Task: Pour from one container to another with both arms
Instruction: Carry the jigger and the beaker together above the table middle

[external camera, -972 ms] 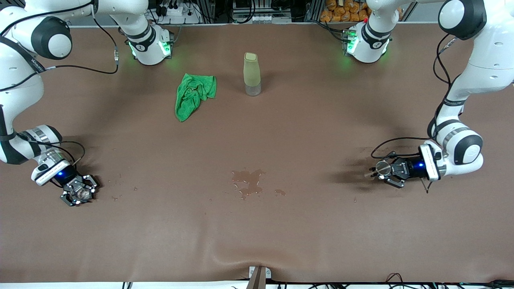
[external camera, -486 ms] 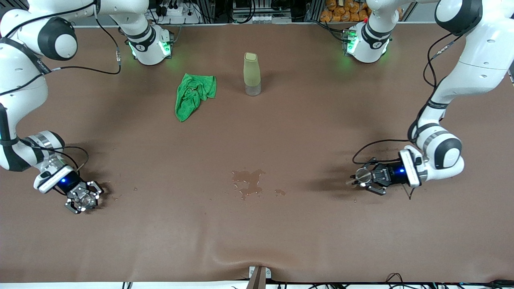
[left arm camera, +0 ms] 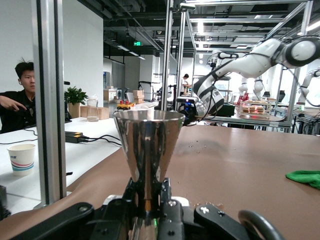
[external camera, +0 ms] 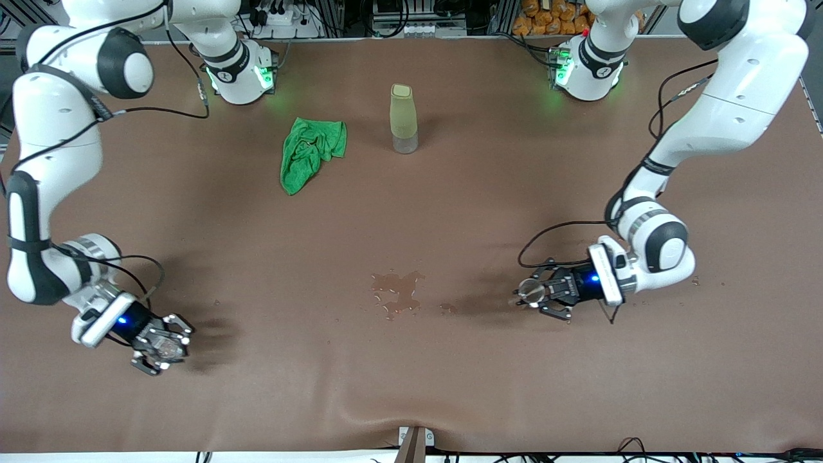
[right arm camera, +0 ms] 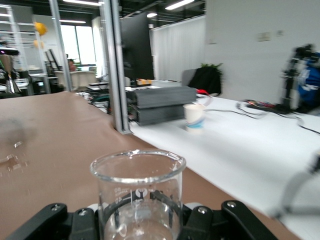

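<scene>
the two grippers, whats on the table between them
In the front view, a wet spill lies between the left gripper with the jigger and the right gripper with the glass cup.

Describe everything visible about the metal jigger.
The metal jigger is a small silvery, mirror-polished measure, hourglass-shaped. Its upper cone flares to a thin round rim and reflects the room. It stands upright, clamped at its narrow waist by the shut jaws of the left gripper, which holds it in the air over the brown table toward the left arm's end, beside the wet spill. Its lower cone is mostly hidden. Whether it holds liquid cannot be seen.
</scene>
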Robot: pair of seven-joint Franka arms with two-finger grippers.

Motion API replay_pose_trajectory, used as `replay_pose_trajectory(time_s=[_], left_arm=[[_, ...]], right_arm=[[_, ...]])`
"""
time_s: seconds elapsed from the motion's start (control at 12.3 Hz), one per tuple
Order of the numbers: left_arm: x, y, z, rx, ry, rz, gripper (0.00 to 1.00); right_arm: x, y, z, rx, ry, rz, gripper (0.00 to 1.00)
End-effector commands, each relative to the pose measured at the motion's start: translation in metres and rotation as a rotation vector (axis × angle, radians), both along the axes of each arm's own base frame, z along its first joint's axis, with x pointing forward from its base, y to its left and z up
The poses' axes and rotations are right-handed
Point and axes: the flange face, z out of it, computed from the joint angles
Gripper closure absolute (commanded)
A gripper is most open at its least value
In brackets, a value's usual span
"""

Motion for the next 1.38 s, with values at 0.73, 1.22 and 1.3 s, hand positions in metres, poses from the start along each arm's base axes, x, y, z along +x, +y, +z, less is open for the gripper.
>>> replay_pose_trajectory(time_s=[0.73, 1.22, 1.3], left_arm=[[-0.041, -0.167, -0.013, -0.024, 0.014, 0.105, 1.0], [-0.029, -0.197, -0.005, -0.008, 0.012, 0.131, 1.0], [-0.029, -0.206, -0.005, -0.003, 0.009, 0.129, 1.0]], right_arm=[[0.022, 0.332, 0.161, 0.15, 0.142, 0.283, 1.0], [-0.026, 0.446, 0.198, 0.16, 0.155, 0.408, 1.0], [-0.036, 0.466, 0.201, 0.153, 0.163, 0.407, 1.0]])
